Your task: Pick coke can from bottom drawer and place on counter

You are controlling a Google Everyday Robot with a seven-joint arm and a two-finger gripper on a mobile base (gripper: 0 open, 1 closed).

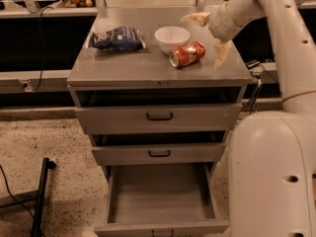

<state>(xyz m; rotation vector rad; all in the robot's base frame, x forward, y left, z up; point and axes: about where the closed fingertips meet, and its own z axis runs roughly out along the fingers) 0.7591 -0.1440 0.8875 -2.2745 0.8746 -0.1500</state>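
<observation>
Since the coke can (187, 54) was found lying sideways on the counter (148, 69) beside the white bowl (172, 36), the gripper (205, 39), jaws spread just right of it, was best lifted straight clear.

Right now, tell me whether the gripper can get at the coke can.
Probably yes. The gripper hangs open just beside the coke can, which lies on its side on the counter. Nothing stands between them; the white bowl sits behind the can.
</observation>
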